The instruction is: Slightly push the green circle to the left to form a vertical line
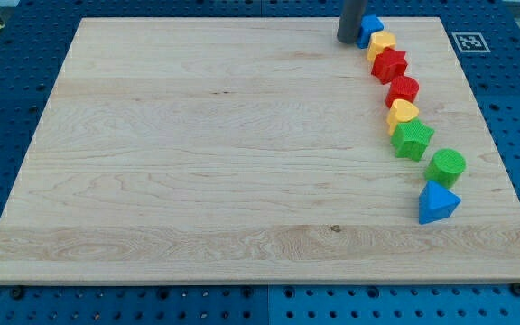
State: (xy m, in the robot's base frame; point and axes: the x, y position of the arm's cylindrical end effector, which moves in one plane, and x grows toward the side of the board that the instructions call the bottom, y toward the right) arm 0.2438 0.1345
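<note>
The rod (351, 20) is cut off at the view's top, partly hiding a blue block (370, 29).

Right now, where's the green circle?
The green circle sits at the view's lower right of the board, between the green star up-left and the blue triangle just below. My tip is far off, beside the top blue block.

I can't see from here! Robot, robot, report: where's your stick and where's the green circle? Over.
My tip at the view's top, beside the top blue block. Green circle far down the line, untouched. Six blocks between, none blocking its left side. Over.
</note>
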